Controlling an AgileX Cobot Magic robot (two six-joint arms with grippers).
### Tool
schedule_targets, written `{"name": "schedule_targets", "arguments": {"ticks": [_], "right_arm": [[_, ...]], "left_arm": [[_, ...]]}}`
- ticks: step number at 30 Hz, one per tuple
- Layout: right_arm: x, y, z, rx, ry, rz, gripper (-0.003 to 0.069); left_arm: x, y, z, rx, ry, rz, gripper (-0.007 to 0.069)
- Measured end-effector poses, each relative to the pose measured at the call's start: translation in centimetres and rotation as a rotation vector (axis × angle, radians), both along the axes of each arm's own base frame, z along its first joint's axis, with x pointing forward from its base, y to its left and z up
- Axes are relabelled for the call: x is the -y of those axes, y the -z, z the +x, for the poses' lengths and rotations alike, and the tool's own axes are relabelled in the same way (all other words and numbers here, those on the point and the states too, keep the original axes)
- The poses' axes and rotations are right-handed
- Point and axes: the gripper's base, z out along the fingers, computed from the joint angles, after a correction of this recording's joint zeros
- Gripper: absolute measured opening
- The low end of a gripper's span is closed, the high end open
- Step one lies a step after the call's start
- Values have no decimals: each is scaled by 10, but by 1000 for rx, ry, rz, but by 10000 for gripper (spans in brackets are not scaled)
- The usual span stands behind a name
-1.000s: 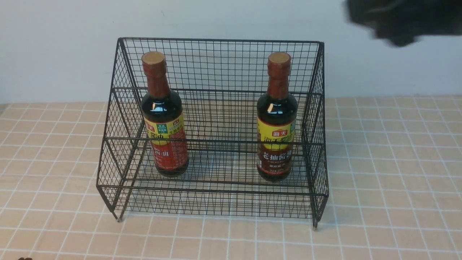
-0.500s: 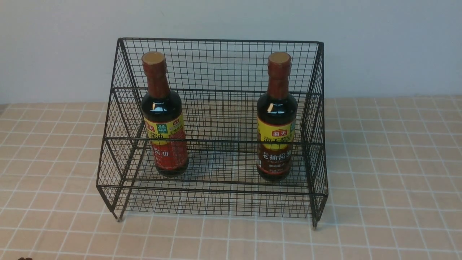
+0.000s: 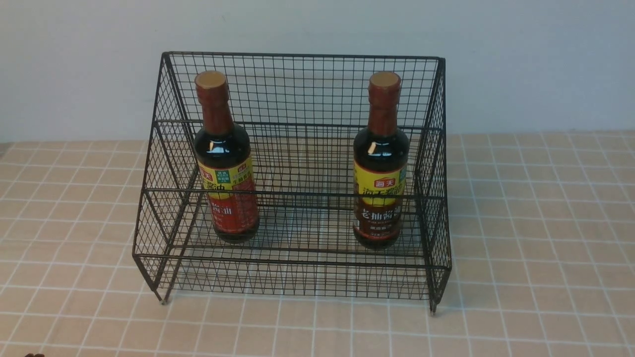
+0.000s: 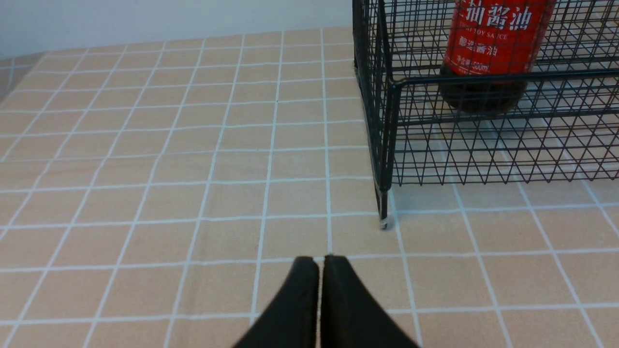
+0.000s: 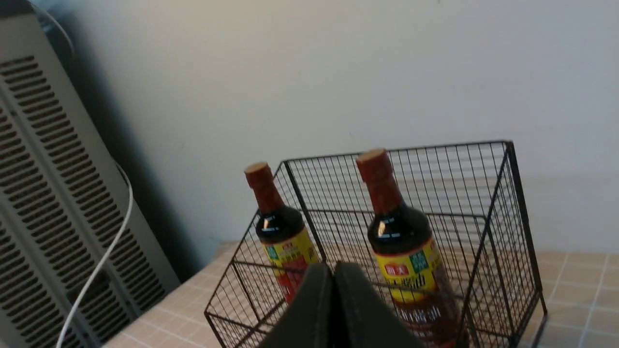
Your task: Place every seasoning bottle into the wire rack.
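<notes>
Both seasoning bottles, red-label bottle (image 3: 225,158) left and brown-label bottle (image 3: 380,163) right, stand upright inside the wire rack (image 3: 297,277). Mesh partly hides their labels. The left gripper (image 4: 321,261) and right gripper (image 5: 333,270) are closed, empty, with arms cut off.

The wire rack (image 3: 297,124) is thin black metal mesh with a slightly satin coating, on short feet with pale tips. Both seasoning bottles, the red-label one (image 3: 225,163) and the brown-label one (image 3: 380,163), show dark, glossy shoulders with bright highlights, smooth printed labels, reddish-brown shrink-film necks and matt tan cap tops. The table covering (image 3: 536,223) looks like matt, faintly woven beige cloth printed with white grid lines, and the left gripper (image 4: 320,263) and right gripper (image 5: 333,270) have smooth matt black plastic-looking fingers.
</notes>
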Motion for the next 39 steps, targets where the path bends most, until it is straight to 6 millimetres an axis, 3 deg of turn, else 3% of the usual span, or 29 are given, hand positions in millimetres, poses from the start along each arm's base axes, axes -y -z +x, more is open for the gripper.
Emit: {"name": "schedule_targets", "arguments": {"ticks": [20, 24, 28, 29, 30, 31, 34, 39], "right_arm": [[-9, 35, 14, 145, 37, -243, -13], [-5, 65, 25, 73, 231, -296, -13], [3, 109, 33, -34, 396, -369, -13], [3, 111, 33, -38, 395, -371, -13], [6, 132, 34, -78, 444, -388, -13], [7, 140, 33, -91, 461, -391, -13], [9, 151, 33, -119, 486, -399, -13], [11, 151, 32, -124, 507, -402, -13]], "left_arm": [[0, 0, 0, 0, 0, 0, -7], [0, 0, 0, 0, 0, 0, -7], [0, 0, 0, 0, 0, 0, -7], [0, 0, 0, 0, 0, 0, -7], [0, 0, 0, 0, 0, 0, -7], [0, 0, 0, 0, 0, 0, -7], [0, 0, 0, 0, 0, 0, -7], [0, 0, 0, 0, 0, -1, -7]]}}
